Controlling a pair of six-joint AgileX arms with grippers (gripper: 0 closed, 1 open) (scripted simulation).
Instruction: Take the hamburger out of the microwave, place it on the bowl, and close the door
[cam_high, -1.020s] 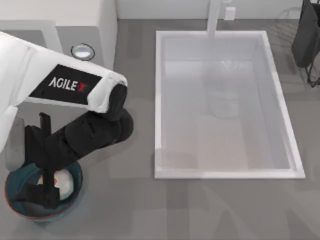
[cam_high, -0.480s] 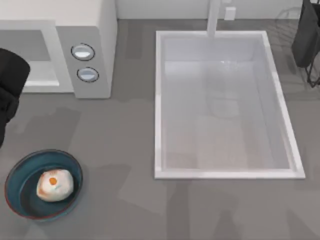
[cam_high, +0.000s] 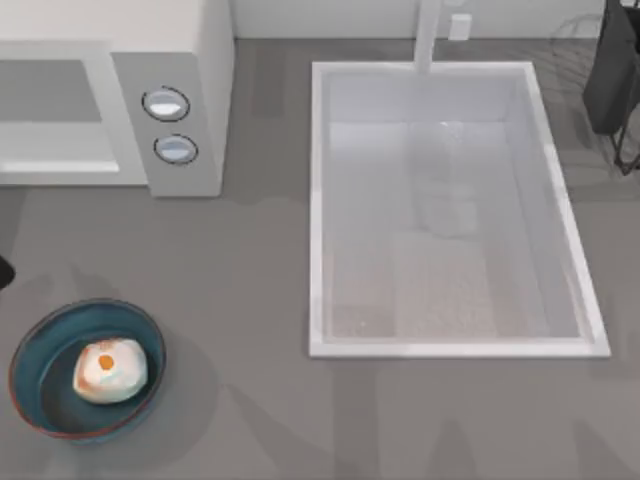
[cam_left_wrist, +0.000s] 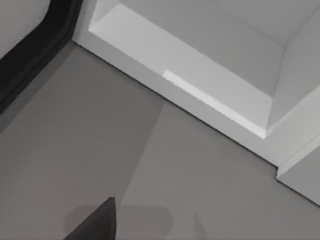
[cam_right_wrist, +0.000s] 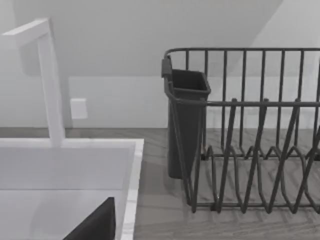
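Observation:
The hamburger (cam_high: 108, 370), a cream lump with an orange spot, lies inside the teal bowl (cam_high: 40, 330) at the table's front left. At the back left stands the off-white microwave (cam_high: 180, 60), its pale cavity (cam_high: 50, 110) open beside two silver dials (cam_high: 165, 103). The left wrist view looks at the cavity's front sill (cam_left_wrist: 200, 95) from just above the table, with a dark part of my left gripper (cam_left_wrist: 97, 225) at the picture's edge. A dark-edged panel (cam_left_wrist: 35, 45) stands beside the cavity; I cannot tell whether it is the door. My right gripper (cam_right_wrist: 97, 225) faces the sink's far right corner from a distance.
A white rectangular sink (cam_high: 320, 200) with a faucet (cam_high: 428, 35) takes up the table's middle and right. A dark wire dish rack (cam_high: 615, 70) with a cutlery holder (cam_right_wrist: 185, 120) stands at the back right. Bare grey tabletop lies between bowl, microwave and sink.
My left arm has drawn back from over the bowl to the left, leaving the top view. The hamburger stays lying in the bowl, uncovered.

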